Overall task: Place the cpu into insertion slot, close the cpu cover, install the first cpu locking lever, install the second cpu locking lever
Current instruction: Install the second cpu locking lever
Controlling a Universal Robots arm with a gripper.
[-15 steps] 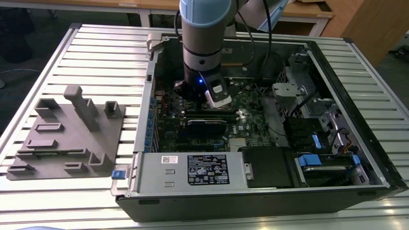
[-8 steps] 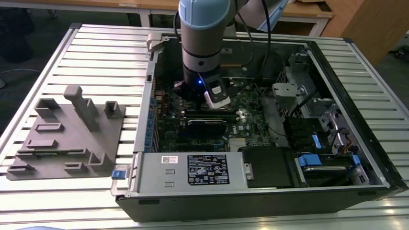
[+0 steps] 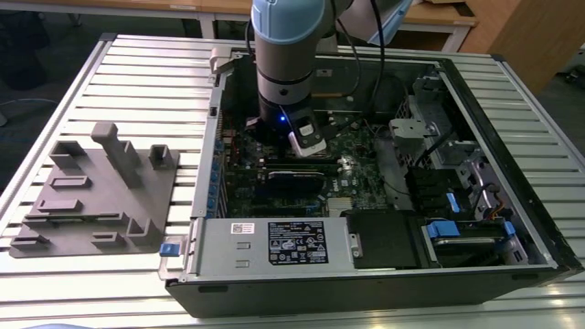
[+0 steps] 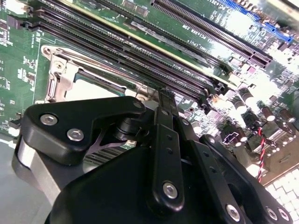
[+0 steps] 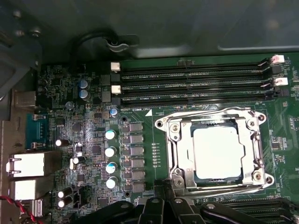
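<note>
The hand (image 4: 161, 100) — fingers pressed together — hovers beside the cpu (image 5: 218, 150), seated under the cpu cover (image 5: 180, 161).

One cpu (image 5: 217, 151), one cover (image 5: 250, 140), one slot (image 5: 161, 123), several long black memory slots (image 5: 187, 86), one case (image 3: 475, 123), one grey fixture (image 3: 92, 199).

Pale, matt metal top on the small square cpu (image 5: 217, 151), framed by the thin shiny silver metal cpu cover (image 5: 180, 158). Glossy green circuit board (image 5: 93, 121) beneath. Matt black plastic and bright screw heads on the gripper (image 4: 161, 100).
</note>
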